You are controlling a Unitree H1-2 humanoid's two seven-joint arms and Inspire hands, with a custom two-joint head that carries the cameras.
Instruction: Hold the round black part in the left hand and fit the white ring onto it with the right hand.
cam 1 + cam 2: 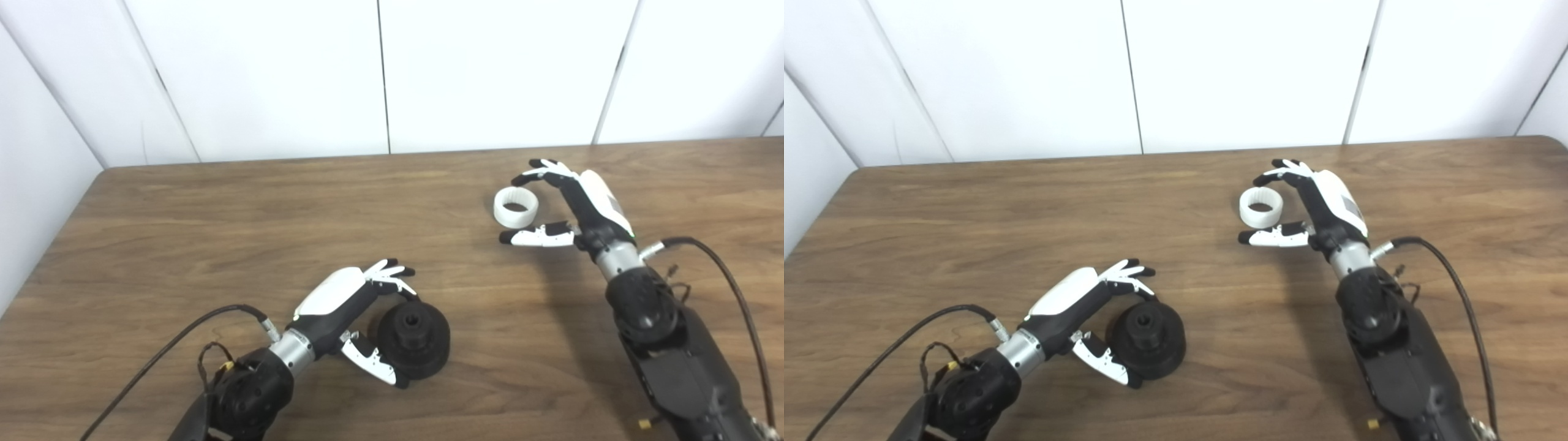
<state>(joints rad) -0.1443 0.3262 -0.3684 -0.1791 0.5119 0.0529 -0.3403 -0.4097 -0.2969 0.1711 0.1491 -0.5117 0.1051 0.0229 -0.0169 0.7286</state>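
- Round black part (414, 340): lies flat on the wooden tabletop (184, 245), near its front edge, hub and centre hole facing up.
- Left hand (352, 306): fingers (392, 272) curl over the part's far rim, thumb reaches its near rim; whether the grip is firm cannot be told.
- White ring (516, 207): rests on the tabletop, well apart from the black part.
- Right hand (572, 205): spread wide around the ring, fingers beyond it, thumb in front, with visible gaps; holding nothing.
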